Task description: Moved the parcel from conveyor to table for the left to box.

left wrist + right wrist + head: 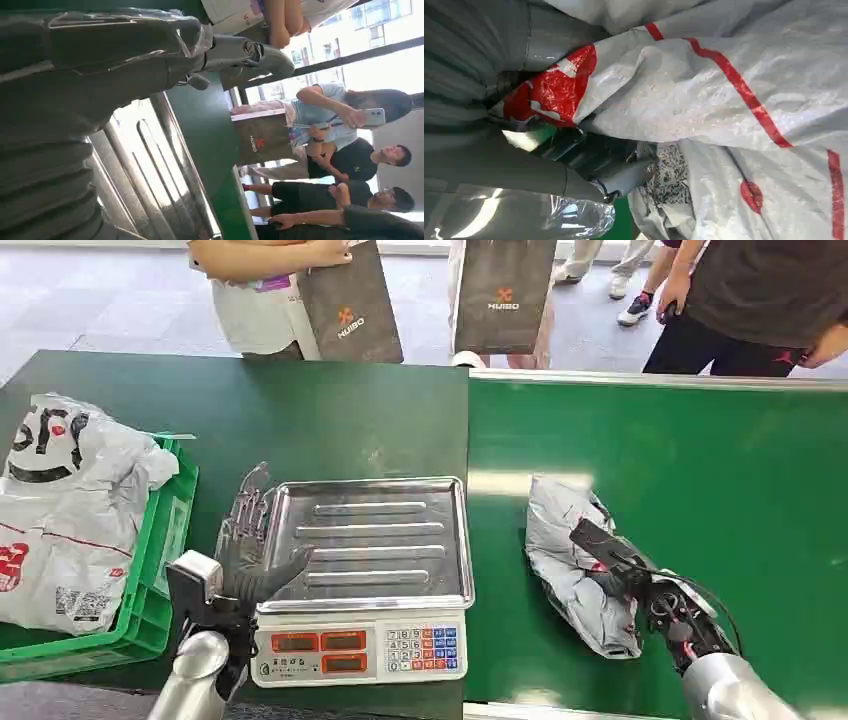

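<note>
On green conveyor (700,470), parcel (565,550) against right hand (625,570) fingers (599,155).

The parcel (570,560) is grey-white plastic, with red stripes and red patches in the right wrist view; the belt (700,500) is bright green. The crate (160,580) at the left is green; the scale (365,640) has a silver tray and red and blue keys.

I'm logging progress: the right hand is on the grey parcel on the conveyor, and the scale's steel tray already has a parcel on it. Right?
Not quite. The steel tray of the scale is bare, as the head view shows; the left hand rests at its edge. The rest holds: the right hand is on the grey parcel, lying on the conveyor.
</note>
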Tool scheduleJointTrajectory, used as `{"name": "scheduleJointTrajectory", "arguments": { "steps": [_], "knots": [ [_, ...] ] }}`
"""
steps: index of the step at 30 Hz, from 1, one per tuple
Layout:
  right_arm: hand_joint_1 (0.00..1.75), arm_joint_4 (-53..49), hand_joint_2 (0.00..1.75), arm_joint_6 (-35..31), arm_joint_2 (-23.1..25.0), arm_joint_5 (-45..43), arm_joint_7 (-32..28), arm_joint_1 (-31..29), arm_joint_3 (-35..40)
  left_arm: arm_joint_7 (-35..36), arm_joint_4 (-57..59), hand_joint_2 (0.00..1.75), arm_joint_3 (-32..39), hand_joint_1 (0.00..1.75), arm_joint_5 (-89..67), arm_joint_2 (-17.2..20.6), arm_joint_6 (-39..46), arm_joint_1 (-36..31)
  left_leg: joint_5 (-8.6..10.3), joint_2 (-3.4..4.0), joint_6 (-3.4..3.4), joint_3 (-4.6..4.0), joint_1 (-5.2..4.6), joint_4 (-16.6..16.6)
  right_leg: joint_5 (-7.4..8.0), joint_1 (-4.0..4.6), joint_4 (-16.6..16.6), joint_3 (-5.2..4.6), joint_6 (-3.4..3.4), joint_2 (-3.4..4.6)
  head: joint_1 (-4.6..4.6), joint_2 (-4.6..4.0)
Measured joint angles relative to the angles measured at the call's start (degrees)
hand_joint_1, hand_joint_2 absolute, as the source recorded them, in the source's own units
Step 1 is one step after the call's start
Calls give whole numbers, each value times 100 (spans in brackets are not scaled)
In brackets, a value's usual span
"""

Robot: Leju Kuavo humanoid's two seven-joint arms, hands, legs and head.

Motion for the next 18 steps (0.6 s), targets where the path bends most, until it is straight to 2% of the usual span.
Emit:
{"name": "scheduleJointTrajectory", "arguments": {
  "steps": [6,13,18],
  "knots": [
    [175,7,175,-186,35,-33,-103,31,0,0,-24,175,-7,0,-7,2,4,3,0,-1,0,-1,0,0,0,0,0,1,0,0,-2,0],
    [175,-186,175,-1093,127,-31,-435,59,-35,2,-214,175,18,0,-20,4,129,137,0,-1,0,-4,0,-1,0,0,0,-1,0,2,-2,0],
    [175,-435,175,-1161,164,-33,-503,34,-39,2,-302,175,28,0,-31,4,131,181,0,-1,0,-4,0,0,0,0,0,0,0,0,-2,0]
  ]
}}
